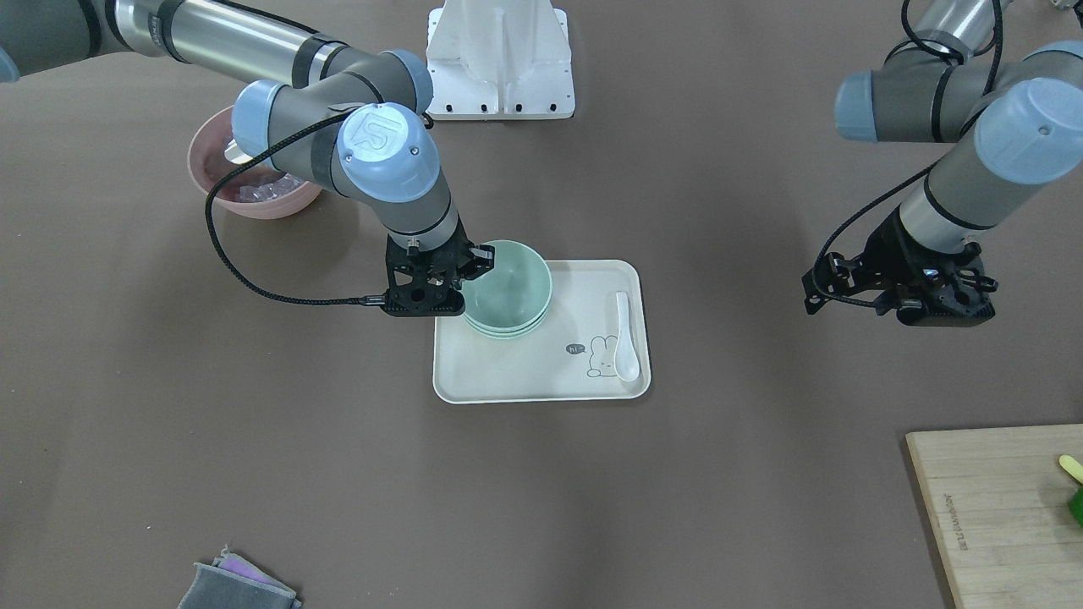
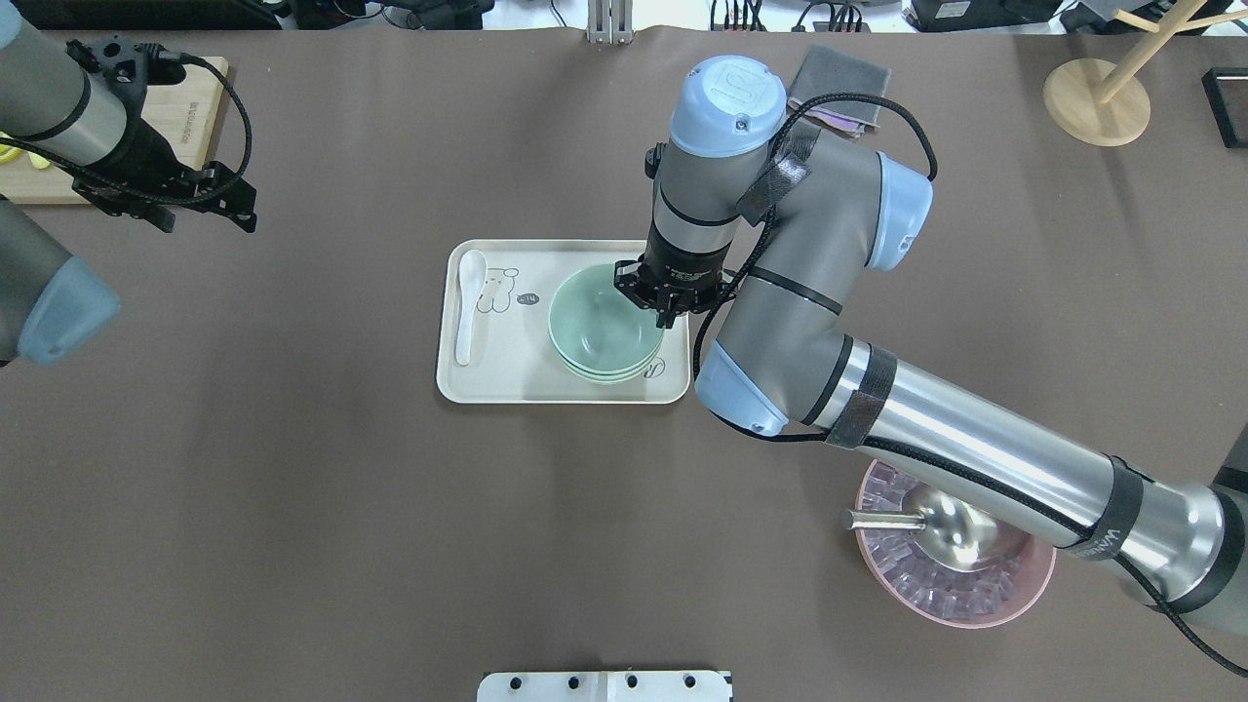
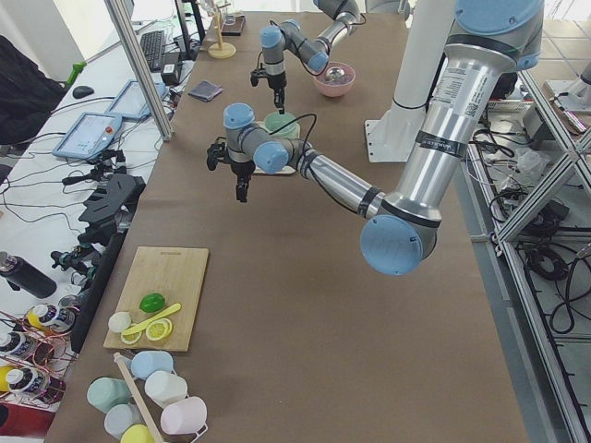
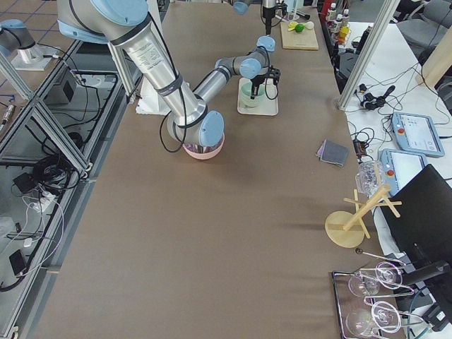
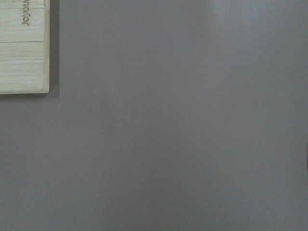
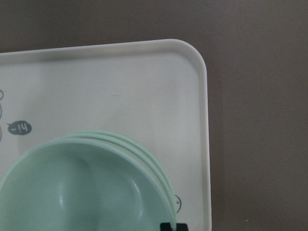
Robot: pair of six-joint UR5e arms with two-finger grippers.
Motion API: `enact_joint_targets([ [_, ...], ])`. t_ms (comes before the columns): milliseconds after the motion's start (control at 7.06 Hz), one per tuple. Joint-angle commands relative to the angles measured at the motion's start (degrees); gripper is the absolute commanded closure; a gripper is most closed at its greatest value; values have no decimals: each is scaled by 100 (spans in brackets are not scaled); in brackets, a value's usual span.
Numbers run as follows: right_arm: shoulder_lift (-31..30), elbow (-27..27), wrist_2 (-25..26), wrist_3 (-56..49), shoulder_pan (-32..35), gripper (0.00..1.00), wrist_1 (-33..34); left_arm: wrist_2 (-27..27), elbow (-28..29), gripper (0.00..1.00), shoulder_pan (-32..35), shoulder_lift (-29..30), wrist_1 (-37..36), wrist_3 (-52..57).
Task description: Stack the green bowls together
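Note:
Three pale green bowls (image 1: 508, 283) sit nested in one stack on the cream tray (image 1: 541, 372), toward its end nearest the right arm. The stack also shows in the overhead view (image 2: 600, 331) and the right wrist view (image 6: 86, 187). My right gripper (image 1: 478, 264) stands over the stack's rim (image 2: 663, 312). Its fingertips (image 6: 168, 227) sit close together at the top bowl's edge, shut on that rim. My left gripper (image 1: 931, 296) hangs over bare table far from the tray; it is wide open.
A white spoon (image 1: 624, 338) lies on the tray's other end. A pink bowl (image 1: 254, 203) with ice and a metal scoop sits under the right arm. A wooden cutting board (image 1: 998, 507) is by the left arm, a grey cloth (image 1: 237, 584) at the far edge.

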State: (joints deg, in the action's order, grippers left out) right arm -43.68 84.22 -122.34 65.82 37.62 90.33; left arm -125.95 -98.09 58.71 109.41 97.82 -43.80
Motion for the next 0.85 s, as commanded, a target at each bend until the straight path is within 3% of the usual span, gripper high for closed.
enact_joint_targets([
  [0, 0, -11, 0, -7, 0, 100, -7, 9, 0, 3, 0, -7, 0, 11],
  [708, -9, -29, 0, -7, 9, 100, -86, 0, 35, 3, 0, 2, 0, 20],
])
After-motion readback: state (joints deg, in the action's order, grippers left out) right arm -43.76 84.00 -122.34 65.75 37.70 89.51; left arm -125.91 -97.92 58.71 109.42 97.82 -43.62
